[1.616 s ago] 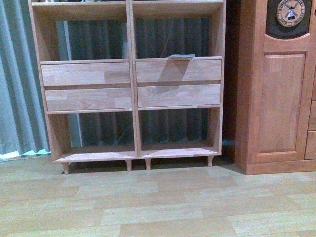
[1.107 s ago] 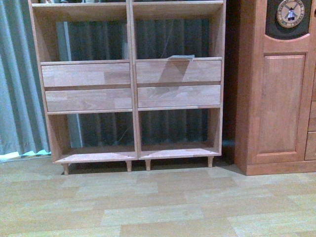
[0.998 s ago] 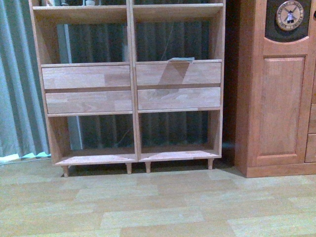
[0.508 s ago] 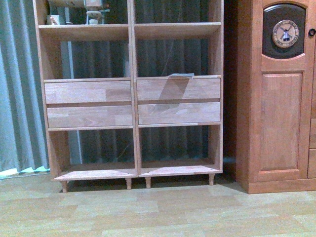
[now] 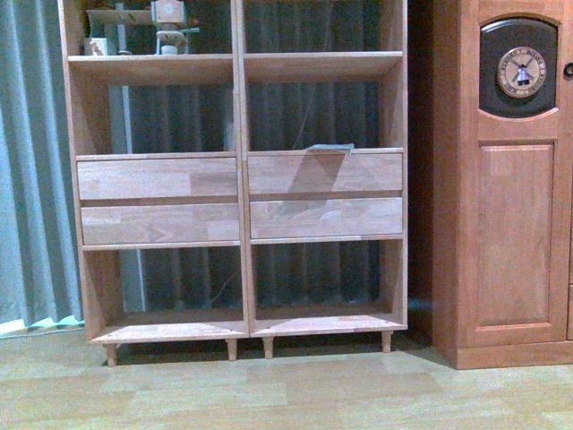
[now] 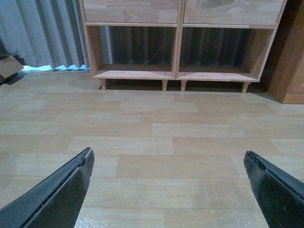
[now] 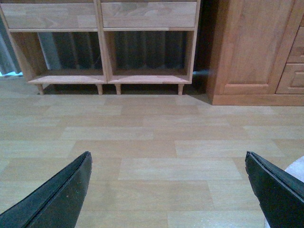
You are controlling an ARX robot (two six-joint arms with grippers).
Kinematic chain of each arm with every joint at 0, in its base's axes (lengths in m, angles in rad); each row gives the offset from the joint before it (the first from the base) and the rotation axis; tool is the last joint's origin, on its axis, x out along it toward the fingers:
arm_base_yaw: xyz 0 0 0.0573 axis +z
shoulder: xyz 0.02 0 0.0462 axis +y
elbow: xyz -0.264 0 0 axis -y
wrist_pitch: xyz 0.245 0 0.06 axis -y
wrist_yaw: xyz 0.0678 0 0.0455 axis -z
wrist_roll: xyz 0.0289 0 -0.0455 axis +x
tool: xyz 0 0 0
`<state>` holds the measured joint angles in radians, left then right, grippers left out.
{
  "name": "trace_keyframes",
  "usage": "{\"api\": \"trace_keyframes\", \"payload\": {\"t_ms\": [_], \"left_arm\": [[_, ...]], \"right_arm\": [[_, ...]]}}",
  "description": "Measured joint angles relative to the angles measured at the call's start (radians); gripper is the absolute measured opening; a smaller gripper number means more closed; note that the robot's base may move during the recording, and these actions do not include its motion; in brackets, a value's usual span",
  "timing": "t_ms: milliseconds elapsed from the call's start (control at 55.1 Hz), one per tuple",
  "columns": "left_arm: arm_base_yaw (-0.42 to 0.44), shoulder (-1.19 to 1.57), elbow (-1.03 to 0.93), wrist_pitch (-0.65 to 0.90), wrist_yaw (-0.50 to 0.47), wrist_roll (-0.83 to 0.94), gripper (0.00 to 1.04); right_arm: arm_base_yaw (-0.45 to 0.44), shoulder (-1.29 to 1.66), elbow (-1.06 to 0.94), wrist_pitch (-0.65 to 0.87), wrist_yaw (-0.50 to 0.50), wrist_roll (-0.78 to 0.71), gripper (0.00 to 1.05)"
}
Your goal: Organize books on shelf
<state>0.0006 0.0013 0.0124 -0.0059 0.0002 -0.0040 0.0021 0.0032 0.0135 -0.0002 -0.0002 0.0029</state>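
The shelf is a pale wood bookcase with two columns of compartments, four drawer fronts and peg legs, standing ahead on the floor. Its lowest compartments also show in the left wrist view and the right wrist view. A thin pale flat thing lies at the front edge of the middle right compartment; I cannot tell whether it is one of the books. No other book shows. My left gripper and right gripper are both open and empty, above bare floor well short of the shelf.
A darker reddish-brown cabinet with a round windmill emblem stands right of the shelf. Grey curtain hangs behind and to the left. Small ornaments stand on the upper left shelf board. A cardboard piece lies by the curtain.
The front view has shifted upward: the shelf sits lower in the picture, and the upper shelf board with ornaments has come into view. The pale flat thing has stayed in place.
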Motion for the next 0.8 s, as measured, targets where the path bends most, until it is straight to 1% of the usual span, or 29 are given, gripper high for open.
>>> {"api": "trace_keyframes", "payload": {"t_ms": [799], "left_arm": [[0.0,0.0,0.0,0.0,0.0,0.0,0.97]], "right_arm": [[0.0,0.0,0.0,0.0,0.0,0.0,0.98]]}}
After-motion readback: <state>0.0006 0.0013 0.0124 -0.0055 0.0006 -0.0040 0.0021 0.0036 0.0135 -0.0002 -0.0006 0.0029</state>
